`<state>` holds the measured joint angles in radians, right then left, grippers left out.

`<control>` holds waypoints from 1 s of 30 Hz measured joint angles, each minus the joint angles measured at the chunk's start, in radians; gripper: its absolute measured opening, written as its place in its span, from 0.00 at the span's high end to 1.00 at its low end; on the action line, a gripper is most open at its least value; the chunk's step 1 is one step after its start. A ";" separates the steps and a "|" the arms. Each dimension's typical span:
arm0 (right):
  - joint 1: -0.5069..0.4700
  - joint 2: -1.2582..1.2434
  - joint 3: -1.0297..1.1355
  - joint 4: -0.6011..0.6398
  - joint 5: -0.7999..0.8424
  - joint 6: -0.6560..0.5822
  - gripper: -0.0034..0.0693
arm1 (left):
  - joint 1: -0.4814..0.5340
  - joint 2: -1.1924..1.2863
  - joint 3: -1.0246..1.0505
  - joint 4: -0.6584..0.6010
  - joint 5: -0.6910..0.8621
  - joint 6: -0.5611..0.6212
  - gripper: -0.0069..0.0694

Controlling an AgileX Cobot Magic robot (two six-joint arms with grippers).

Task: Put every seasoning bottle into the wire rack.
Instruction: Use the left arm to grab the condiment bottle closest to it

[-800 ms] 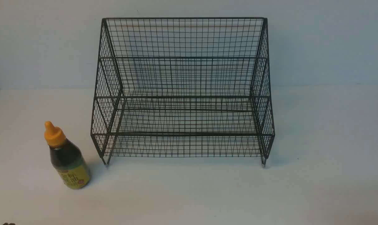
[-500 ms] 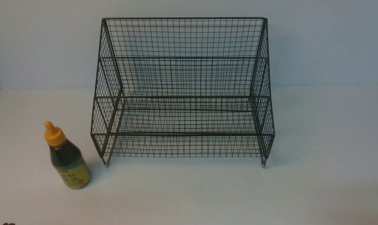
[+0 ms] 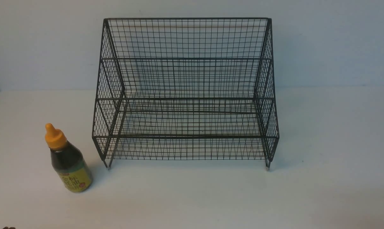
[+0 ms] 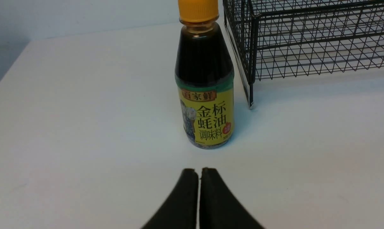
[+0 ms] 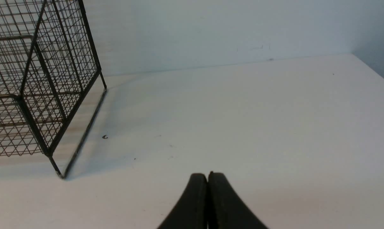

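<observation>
Upright seasoning bottle (image 4: 204, 79) on white table (image 4: 68, 111), just beside corner foot of wire rack (image 4: 252, 57); fingers (image 4: 182, 203) together, near it.

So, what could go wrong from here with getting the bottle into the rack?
The left gripper is shut and aimed at the seasoning bottle; advancing without opening could topple the tall, upright bottle. The bottle also stands close to the corner post of the wire rack, so an opened finger might snag the mesh.

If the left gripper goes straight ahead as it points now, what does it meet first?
Probably the seasoning bottle, standing upright almost dead ahead of the shut left gripper. The wire rack stands beside it, off that line. Depth is unclear.
</observation>
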<state>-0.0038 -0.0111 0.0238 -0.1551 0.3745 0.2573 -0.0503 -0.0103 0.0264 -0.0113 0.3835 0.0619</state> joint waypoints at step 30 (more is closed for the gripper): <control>0.000 0.000 0.000 0.000 0.000 -0.002 0.97 | -0.001 0.523 -0.061 -0.105 -0.922 -0.079 0.91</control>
<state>-0.0038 -0.0111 0.0238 -0.1551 0.3745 0.2552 -0.0511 0.5130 -0.0346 -0.1162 -0.5381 -0.0173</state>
